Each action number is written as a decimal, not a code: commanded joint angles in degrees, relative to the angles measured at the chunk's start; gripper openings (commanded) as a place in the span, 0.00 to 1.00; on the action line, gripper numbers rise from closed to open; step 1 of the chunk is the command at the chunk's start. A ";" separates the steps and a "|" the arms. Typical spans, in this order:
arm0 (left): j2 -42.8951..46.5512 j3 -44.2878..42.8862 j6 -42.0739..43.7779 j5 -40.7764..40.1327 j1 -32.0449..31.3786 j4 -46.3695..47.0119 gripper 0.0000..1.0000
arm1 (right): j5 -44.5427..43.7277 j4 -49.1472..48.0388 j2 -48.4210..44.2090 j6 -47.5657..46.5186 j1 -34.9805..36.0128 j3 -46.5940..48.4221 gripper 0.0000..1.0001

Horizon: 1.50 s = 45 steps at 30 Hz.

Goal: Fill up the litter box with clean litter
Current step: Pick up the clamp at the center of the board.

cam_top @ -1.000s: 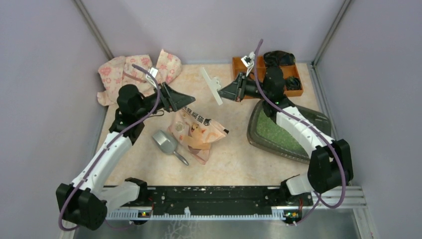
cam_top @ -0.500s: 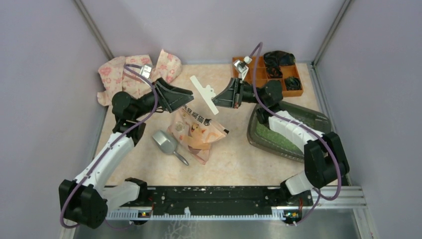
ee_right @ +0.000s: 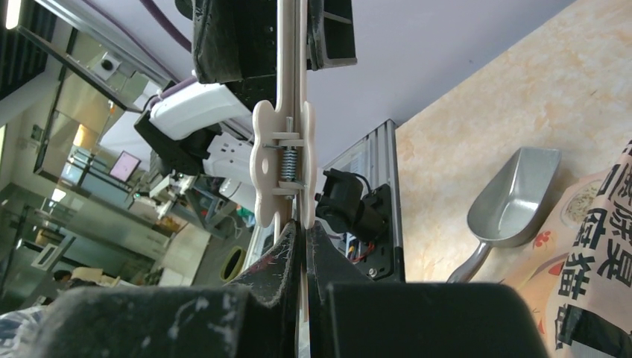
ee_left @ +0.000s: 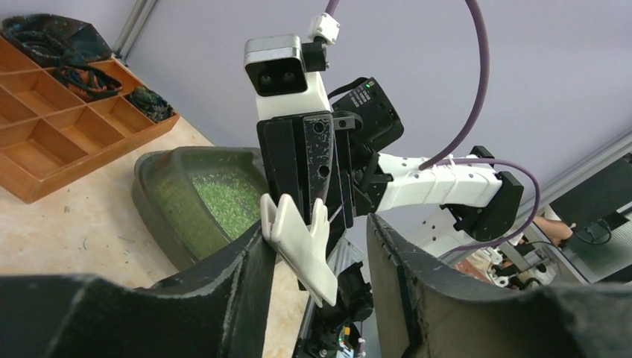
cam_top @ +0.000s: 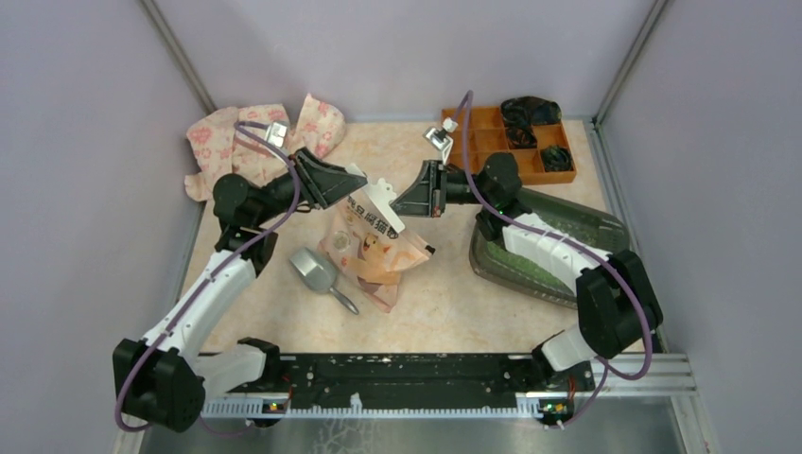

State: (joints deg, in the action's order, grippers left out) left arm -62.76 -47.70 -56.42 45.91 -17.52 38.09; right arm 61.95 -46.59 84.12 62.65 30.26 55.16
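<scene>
White clip (ee_left: 302,250) is being pinched by right gripper (ee_right: 302,239); left gripper (ee_left: 317,239) is about half open around it (not clamping). Clean litter (ee_left: 223,198) is lying inside litter box (ee_left: 153,209), far right.

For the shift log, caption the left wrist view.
Right hand holds a white bag clip between the fingers of the open left hand, litter box behind.

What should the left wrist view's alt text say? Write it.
The right hand holds a white bag clip between the left hand's open fingers. Behind sit the litter box holding green litter and an orange organiser.
</scene>
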 commanded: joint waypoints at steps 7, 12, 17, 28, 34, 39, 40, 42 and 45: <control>-0.62 -0.20 1.00 0.40 0.12 -0.24 0.33 | -1.59 -0.82 0.05 -2.68 0.69 2.44 0.00; -0.43 -0.52 1.40 0.26 0.12 -1.17 0.31 | -0.75 -1.25 -0.29 -2.62 0.85 2.87 0.24; -0.64 -2.91 2.44 1.89 0.12 -2.98 0.30 | 1.85 3.47 -1.07 -6.23 -0.78 4.39 0.47; -0.90 -4.56 1.44 4.10 0.12 -3.43 0.30 | 4.53 7.91 -2.11 -8.80 -5.69 3.78 0.47; -1.40 -3.50 0.00 4.10 0.12 -1.62 0.30 | 4.04 3.04 -1.36 -5.19 -5.72 2.12 0.47; -1.79 -4.13 0.25 3.29 0.12 -2.75 0.29 | 2.65 3.32 -0.31 -5.13 -5.50 2.68 0.47; -1.74 -4.15 1.09 2.44 0.12 -3.96 0.28 | 2.56 1.11 -0.11 -3.38 -5.15 2.74 0.45; -1.59 -3.99 2.58 0.88 0.12 -6.32 0.26 | 2.40 -0.50 0.41 -1.30 -4.43 3.06 0.45; -1.69 -4.06 4.44 -0.57 0.12 -8.04 0.24 | 1.46 5.08 0.33 -4.20 -3.90 4.09 0.53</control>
State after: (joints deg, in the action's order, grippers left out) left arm -64.62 -50.65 -55.09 47.13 -17.47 32.29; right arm 65.52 -41.98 84.12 59.40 25.63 57.01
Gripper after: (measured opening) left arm 0.252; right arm 0.477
